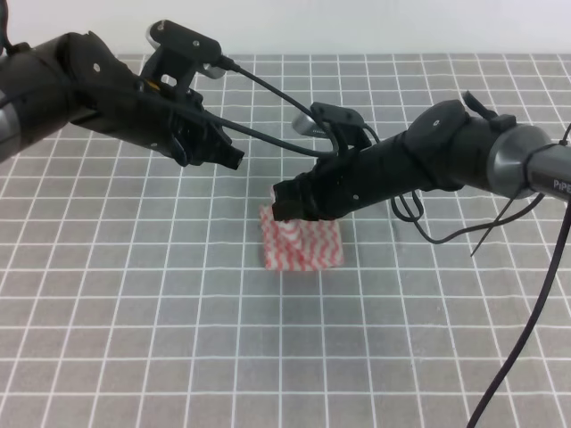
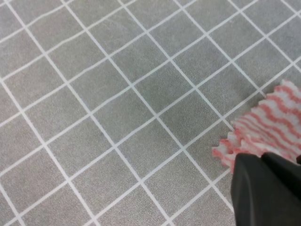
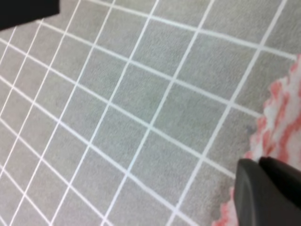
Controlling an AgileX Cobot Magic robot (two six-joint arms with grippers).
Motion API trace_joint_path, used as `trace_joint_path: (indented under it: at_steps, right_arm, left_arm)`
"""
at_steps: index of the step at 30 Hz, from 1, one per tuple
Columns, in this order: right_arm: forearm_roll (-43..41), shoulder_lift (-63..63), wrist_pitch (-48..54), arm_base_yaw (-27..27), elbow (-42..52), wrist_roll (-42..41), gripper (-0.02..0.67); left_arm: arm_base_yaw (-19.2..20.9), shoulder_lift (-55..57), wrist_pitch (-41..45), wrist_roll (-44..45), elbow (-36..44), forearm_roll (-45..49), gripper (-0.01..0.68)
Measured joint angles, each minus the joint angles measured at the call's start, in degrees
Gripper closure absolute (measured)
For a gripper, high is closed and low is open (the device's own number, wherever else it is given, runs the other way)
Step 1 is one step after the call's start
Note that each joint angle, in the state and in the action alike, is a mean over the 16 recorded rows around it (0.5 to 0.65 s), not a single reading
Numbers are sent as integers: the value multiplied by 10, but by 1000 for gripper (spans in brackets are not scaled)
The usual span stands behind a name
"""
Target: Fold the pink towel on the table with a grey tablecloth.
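Note:
The pink towel (image 1: 303, 247) lies bunched into a small folded patch on the table with a grey tablecloth (image 1: 134, 312), near the middle. My right gripper (image 1: 284, 207) hovers at the towel's upper left corner. In the right wrist view its dark fingers (image 3: 270, 195) are pressed together at the towel (image 3: 282, 117) edge, with no cloth showing between them. My left gripper (image 1: 234, 159) hangs above the cloth, up and left of the towel. Its fingers (image 2: 263, 188) are also together, with the towel's jagged corner (image 2: 268, 122) just beyond them.
White grid lines cover the grey cloth on all sides. Black cables (image 1: 526, 339) hang from the right arm down the right side. A white wall (image 1: 357, 22) bounds the far edge.

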Motion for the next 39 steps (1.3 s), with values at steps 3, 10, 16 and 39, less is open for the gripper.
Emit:
trace_joint_path:
  at_steps: [3, 10, 16, 39]
  right_arm:
    - [1, 1, -6, 0, 0, 0, 664]
    - [3, 5, -10, 1, 0, -1, 660]
    - [13, 15, 2, 3, 0, -11, 607]
    - [-61, 18, 121, -15, -58, -10, 634]
  left_arm:
    - [0, 0, 0, 0, 0, 0, 675]
    - [0, 0, 0, 0, 0, -1, 675]
    - [0, 0, 0, 0, 0, -2, 675]
    - [0, 0, 12, 5, 0, 4, 675]
